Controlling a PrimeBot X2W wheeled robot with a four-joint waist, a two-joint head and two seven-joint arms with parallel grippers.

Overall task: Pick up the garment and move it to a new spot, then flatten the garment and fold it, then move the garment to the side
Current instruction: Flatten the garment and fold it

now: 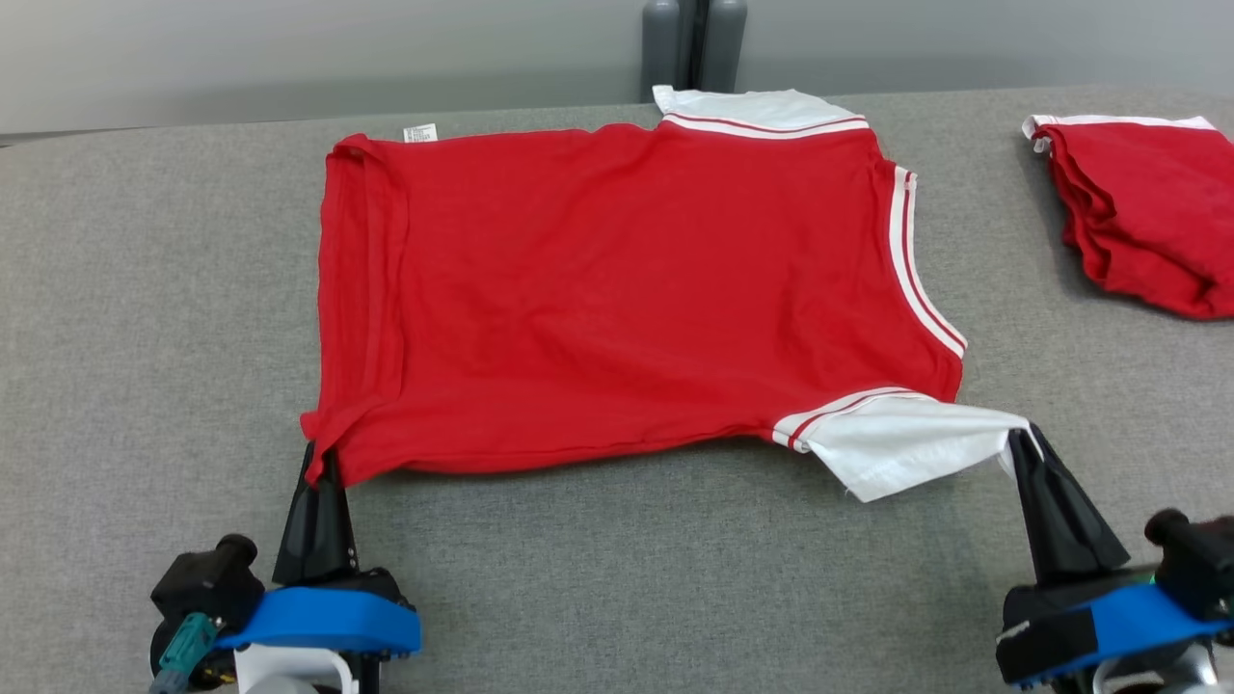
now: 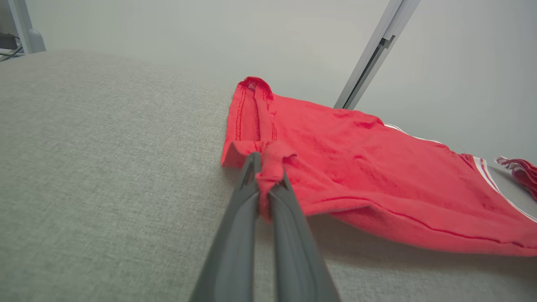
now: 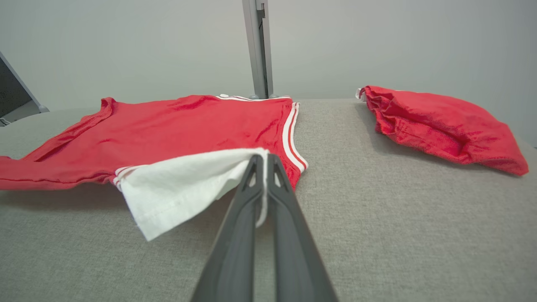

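- Garment [image 1: 617, 289] spread on grey table [image 1: 145, 289], near edge lifted; soft, light, limp
- Left gripper [image 1: 322, 459] clenched on red corner [image 2: 272, 155], right gripper [image 1: 1022, 436] on white sleeve [image 1: 897, 443]
- You should hold corners taut

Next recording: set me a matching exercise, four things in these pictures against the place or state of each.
Things:
1. left gripper
2. right gripper
3. other red garment
4. label

Place or state:
a. lies apart, at the table's far right
b. fingers shut on the white sleeve
c. at the far left corner of the shirt
d. fingers shut on the shirt's near red corner

Pairs: 1-d, 2-b, 3-a, 4-c
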